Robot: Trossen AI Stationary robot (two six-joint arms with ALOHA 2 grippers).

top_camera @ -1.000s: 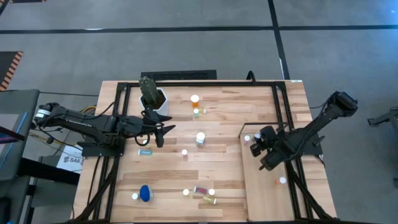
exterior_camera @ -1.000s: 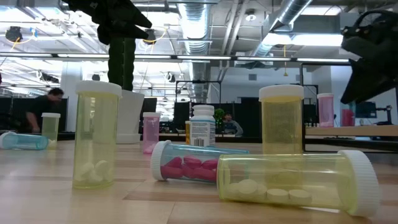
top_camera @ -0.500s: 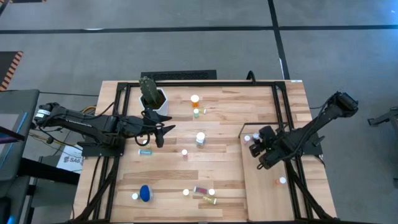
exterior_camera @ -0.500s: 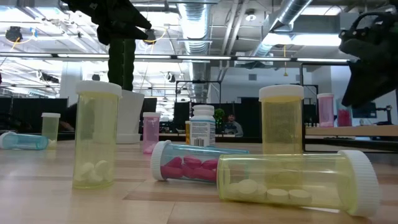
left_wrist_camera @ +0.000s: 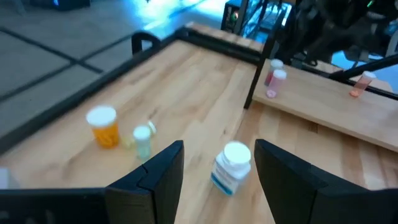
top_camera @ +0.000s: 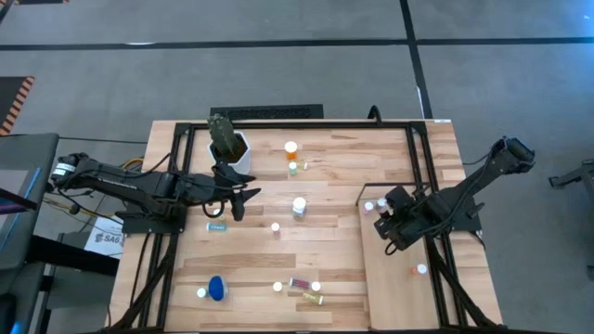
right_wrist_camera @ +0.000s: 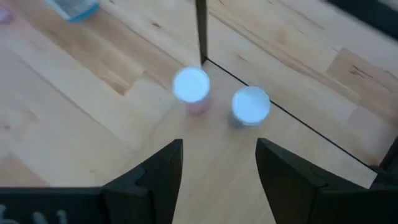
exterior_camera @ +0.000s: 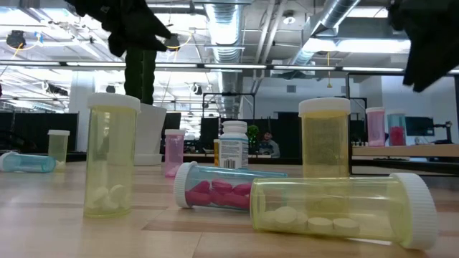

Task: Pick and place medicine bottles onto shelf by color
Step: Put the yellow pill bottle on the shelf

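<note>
A: Where is the right gripper (top_camera: 382,221)?
B: It hangs over the far left corner of the shelf (top_camera: 408,297). Its fingers are apart and hold nothing.

A: What is by it?
B: Two small bottles stand on the shelf right in front of it, side by side. One is the pink bottle (right_wrist_camera: 191,90) and next to it is the second bottle (right_wrist_camera: 250,106), both with white caps. They are just past the fingertips, not between them. One more white-capped bottle (top_camera: 420,270) stands nearer on the shelf, well apart from the gripper.

A: And the left gripper (top_camera: 238,200)?
B: It hangs over the left part of the surface (top_camera: 334,167), close to the white pot with the cactus (top_camera: 228,143). Its fingers are apart and empty too. The big white bottle (top_camera: 299,206) stands a little to its right. A teal bottle (top_camera: 217,225) lies on its side just near of it.

A: What else is on the surface?
B: An orange bottle (top_camera: 291,149) and a small green bottle (top_camera: 293,167) stand at the far side. At the near side a blue bottle (top_camera: 216,288) lies, and a pink pill bottle (exterior_camera: 215,188) and a yellow bottle (exterior_camera: 337,208) lie on their sides.

A: And the room?
B: The floor is grey with dark lines. Behind the surface there are pipes on the ceiling, screens, and a person sitting far away.
</note>
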